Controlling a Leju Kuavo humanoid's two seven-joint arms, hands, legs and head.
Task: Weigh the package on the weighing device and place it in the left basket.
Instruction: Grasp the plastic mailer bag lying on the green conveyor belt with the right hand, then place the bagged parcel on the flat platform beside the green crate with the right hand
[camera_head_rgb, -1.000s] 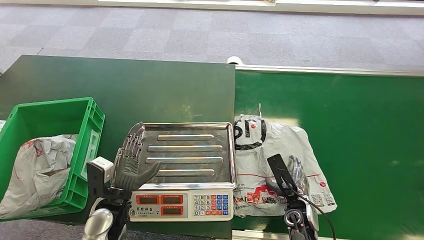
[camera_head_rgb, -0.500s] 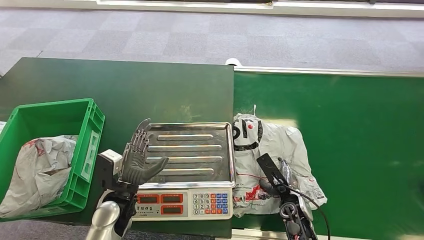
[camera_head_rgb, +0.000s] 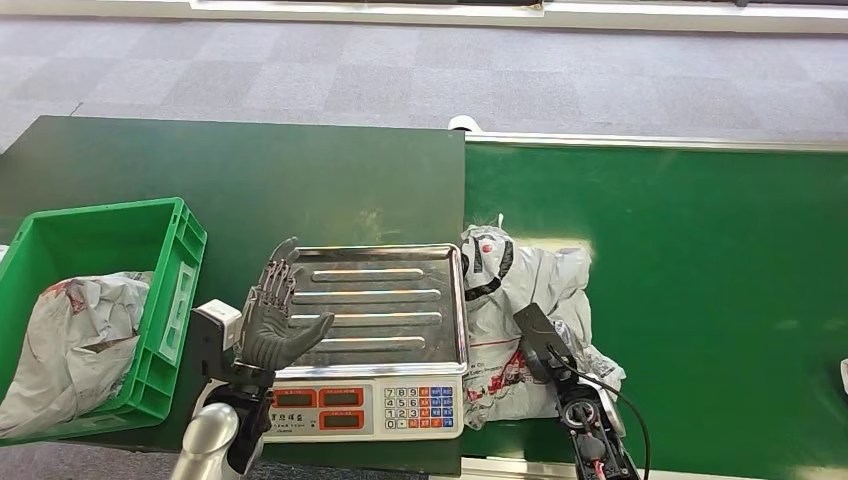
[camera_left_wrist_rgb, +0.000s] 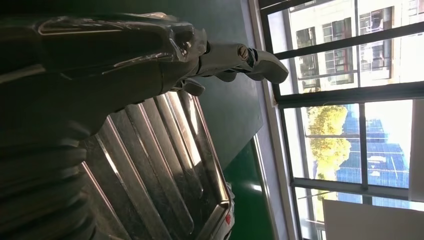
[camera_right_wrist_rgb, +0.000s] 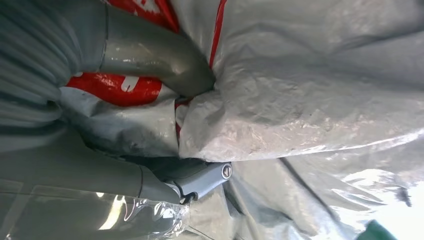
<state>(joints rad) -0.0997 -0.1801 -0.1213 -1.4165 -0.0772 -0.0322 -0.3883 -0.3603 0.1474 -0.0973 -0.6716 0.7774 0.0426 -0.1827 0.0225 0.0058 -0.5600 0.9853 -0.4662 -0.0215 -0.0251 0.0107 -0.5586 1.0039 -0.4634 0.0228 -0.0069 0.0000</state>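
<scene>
The package (camera_head_rgb: 530, 300), a grey plastic mailer bag with red and black print, is lying on the green belt (camera_head_rgb: 700, 260) at the belt's left edge, its left side touching the right rim of the weighing device (camera_head_rgb: 380, 320). It is bunching up into folds rather than lying flat, so it is judged soft, limp and light, with a slick film surface that is likely to slide through a loose hold. It is not yet on the steel tray (camera_head_rgb: 370, 300).

The right hand (camera_head_rgb: 555, 350) is grasping the package at its near end: in the right wrist view the thumb (camera_right_wrist_rgb: 160, 55) is pressing into a gathered ridge of film (camera_right_wrist_rgb: 260, 120) and a finger is closing on it from the other side. A pinch on gathered film is judged adequate for a bag this light, though the bag will sag and trail below the hold; a grip nearer the middle would be carrying it more evenly onto the tray.

The left hand (camera_head_rgb: 275, 320) is hovering over the tray's left edge, released, fingers spread and holding nothing; the left wrist view is showing its fingers (camera_left_wrist_rgb: 240, 57) extended above the ribbed steel.

The device's keypad and red display (camera_head_rgb: 365, 405) are facing the near edge of the dark green table (camera_head_rgb: 250, 180). The left basket (camera_head_rgb: 160, 300), a green crate at the table's left edge, is already holding another grey bag (camera_head_rgb: 75, 340).
</scene>
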